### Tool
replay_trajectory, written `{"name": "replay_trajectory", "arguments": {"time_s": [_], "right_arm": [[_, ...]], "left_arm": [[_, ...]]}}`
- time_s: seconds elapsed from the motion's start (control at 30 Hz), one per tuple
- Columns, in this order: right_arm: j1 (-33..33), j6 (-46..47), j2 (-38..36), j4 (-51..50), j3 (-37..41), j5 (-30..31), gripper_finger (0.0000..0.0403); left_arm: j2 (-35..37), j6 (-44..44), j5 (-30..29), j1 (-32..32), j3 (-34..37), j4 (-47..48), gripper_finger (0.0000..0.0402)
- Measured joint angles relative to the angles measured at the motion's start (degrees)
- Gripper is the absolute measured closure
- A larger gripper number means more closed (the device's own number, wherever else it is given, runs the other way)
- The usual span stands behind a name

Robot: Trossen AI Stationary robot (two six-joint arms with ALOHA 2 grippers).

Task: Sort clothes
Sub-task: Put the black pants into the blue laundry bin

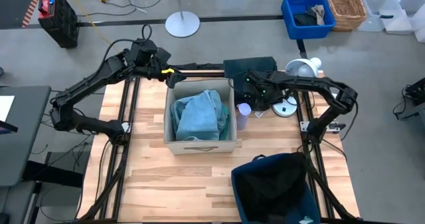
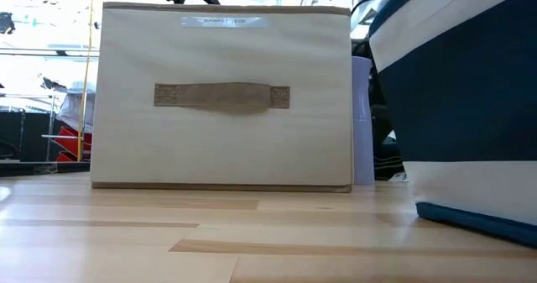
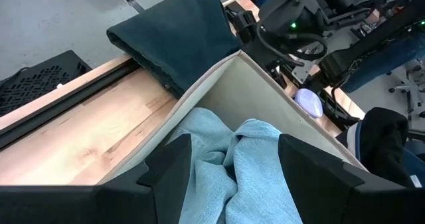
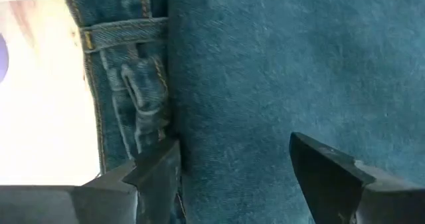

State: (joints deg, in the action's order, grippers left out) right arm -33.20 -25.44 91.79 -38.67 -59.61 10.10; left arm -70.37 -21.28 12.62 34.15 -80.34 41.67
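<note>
From above, the beige box (image 1: 200,120) stood in the middle of the wooden table (image 1: 166,184), and a pale blue garment (image 1: 198,114) lay crumpled inside it, filling most of the opening. The left gripper (image 1: 170,72) hovered over the box's far left corner; its wrist camera showed its two dark fingers (image 3: 169,171) spread apart with nothing between them, only the pale blue garment (image 3: 242,164) below. A dark green garment (image 1: 249,67) lay on the far edge of the table behind the box, partly covered by the right arm. The right gripper (image 1: 247,86) sat just over that garment; its wrist view was filled with dark denim-like cloth (image 4: 279,71), a seam and belt loop visible, and its fingers (image 4: 156,167) stood apart, not clamped on the fabric; whether they touched it could not be told. A black garment (image 1: 269,177) lay in the navy bin (image 1: 247,196) at the near right corner, the bin cut off by the picture's lower edge. A pale lilac cylinder (image 1: 244,115) stood just beside the box's right wall. In the low view the box (image 2: 222,98) and the bin (image 2: 470,107) blocked most of what lay behind them, but part of the left gripper showed above the box. Some turquoise cloth showed beside the pale blue garment in the box.
</note>
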Motion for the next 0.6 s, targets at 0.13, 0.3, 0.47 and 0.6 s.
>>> {"name": "replay_trajectory", "arguments": {"time_s": [0.13, 0.3, 0.47, 0.6], "right_arm": [[0.1, 0.2, 0.0, -0.8, 0.0, -0.7, 0.0112], [1.0, 0.5, -2.7, -1.3, 0.0, -2.5, 0.0112], [-1.4, 0.5, -4.3, -2.3, 0.0, -3.6, 0.0112], [-3.0, 0.1, -4.1, -2.9, 1.7, -4.0, 0.0112]], "left_arm": [[0.0, 0.0, 0.0, 0.0, 0.0, 0.0, 0.0182], [0.0, 0.0, 0.0, 0.0, 0.0, 0.0, 0.0182], [0.0, 0.2, 0.0, 0.0, 0.0, 0.0, 0.0182], [0.0, 0.2, 0.0, 0.0, 0.0, 0.0, 0.0182]]}}
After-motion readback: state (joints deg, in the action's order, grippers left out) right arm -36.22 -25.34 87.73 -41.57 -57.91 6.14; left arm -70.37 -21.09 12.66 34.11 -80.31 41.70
